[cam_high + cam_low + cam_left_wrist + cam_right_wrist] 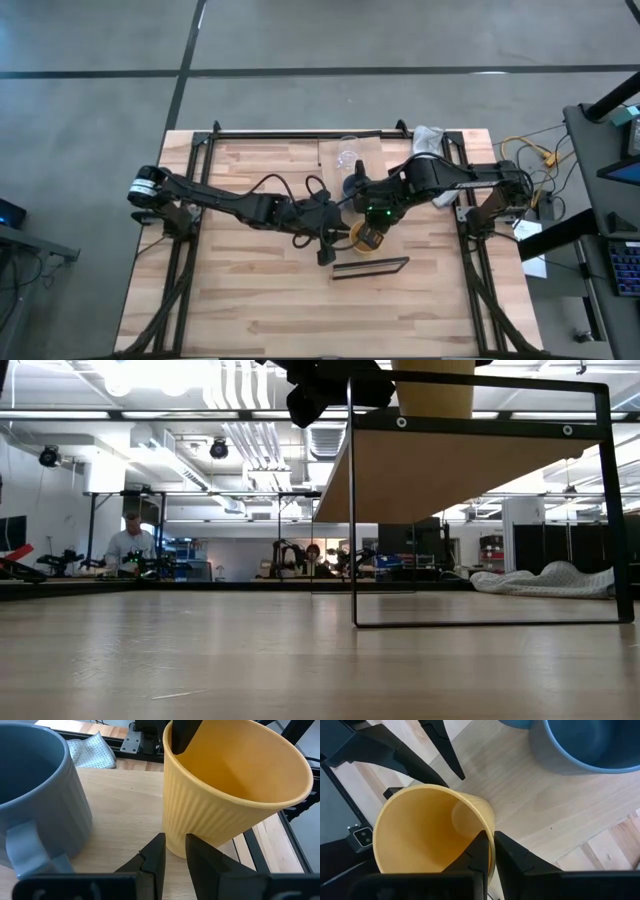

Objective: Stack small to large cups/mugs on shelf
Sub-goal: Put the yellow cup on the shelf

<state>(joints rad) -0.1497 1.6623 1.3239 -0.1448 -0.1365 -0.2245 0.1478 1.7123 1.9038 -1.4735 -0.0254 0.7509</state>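
The yellow-orange cup [427, 832] stands tilted on the light-wood shelf [530, 805], and it also shows in the left wrist view [225, 785]. My right gripper [492, 847] is shut on its rim. My left gripper [175, 851] is open by a narrow gap and empty, its fingertips just short of the cup's lower wall. The blue-grey mug [35, 795] stands upright on the shelf beside the cup, handle toward my left gripper. The clear glass cup [348, 155] stands farther back. My right gripper pinches the yellow-orange cup's wall at the rim [489, 822], one finger inside [182, 732] and one outside. The fingers come from above, slanting down from the table's right. The cup leans toward the table's front. Its base is low at the shelf board, but my left fingers hide whether it touches.
A white cloth [428, 138] lies at the table's far right. The shelf's dark metal frame [352, 510] stands on the slatted tabletop [250, 300]. My two arms meet closely over the shelf. People and benches show in the room beyond.
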